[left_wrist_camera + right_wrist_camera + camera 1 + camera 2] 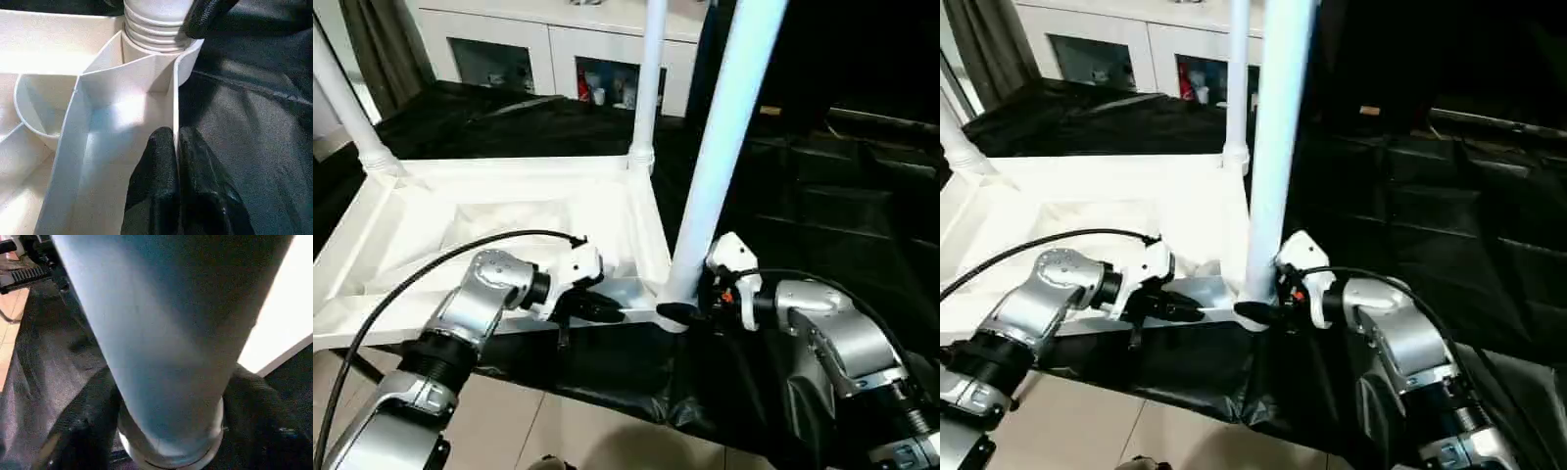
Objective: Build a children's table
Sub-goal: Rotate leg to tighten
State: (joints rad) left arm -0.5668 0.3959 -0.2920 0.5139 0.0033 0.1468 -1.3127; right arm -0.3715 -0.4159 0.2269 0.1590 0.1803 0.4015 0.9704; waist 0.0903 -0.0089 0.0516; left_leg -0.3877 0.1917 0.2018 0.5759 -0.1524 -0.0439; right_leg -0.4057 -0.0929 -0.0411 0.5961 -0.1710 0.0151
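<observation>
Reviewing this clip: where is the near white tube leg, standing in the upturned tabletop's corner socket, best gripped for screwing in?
Low on the near white tube leg, just above its threaded end, coming from the robot's right side as the right gripper does. The round shaft there suits a two-finger pinch, and the white tabletop's rim blocks the other side.

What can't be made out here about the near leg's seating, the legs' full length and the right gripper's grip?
- Near leg: its top is cut off by the picture edge in both eye views.
- Thread seating: left wrist view shows threads above the socket; how deep they go is hidden inside it.
- Right gripper: fingers sit at the leg's base, but the leg hides whether they clamp it.
- Left gripper: shut on the tabletop's rim wall.
</observation>
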